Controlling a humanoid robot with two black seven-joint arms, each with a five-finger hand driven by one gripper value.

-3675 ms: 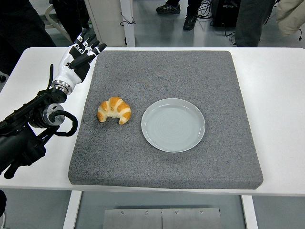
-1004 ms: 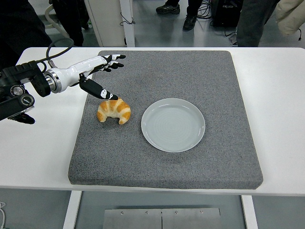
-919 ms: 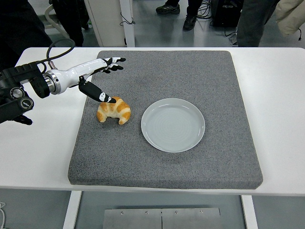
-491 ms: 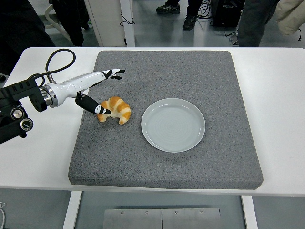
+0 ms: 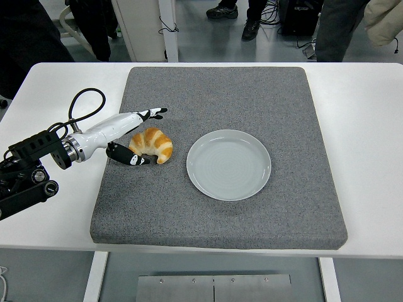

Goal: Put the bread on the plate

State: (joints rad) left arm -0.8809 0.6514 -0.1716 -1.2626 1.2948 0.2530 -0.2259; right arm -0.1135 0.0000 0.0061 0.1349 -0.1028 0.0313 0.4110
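A golden croissant (image 5: 153, 144) lies on the grey mat (image 5: 220, 214), left of the empty pale grey plate (image 5: 228, 164). My left hand (image 5: 140, 136) reaches in from the left at mat level and brackets the croissant's left end. Its fingers (image 5: 152, 113) stretch along the far side and the thumb (image 5: 133, 160) lies along the near side, under the croissant's left tip. The hand is still spread and has not closed on the bread. The right arm is out of view.
The mat covers most of the white table (image 5: 365, 126). A black cable loop (image 5: 82, 104) rises from my left forearm. People's legs and feet stand beyond the far edge (image 5: 252, 19).
My left hand has dropped toward me and down to the mat, from above and behind the croissant to around its left end. The thumb has slid under the near side. The croissant has hardly moved.
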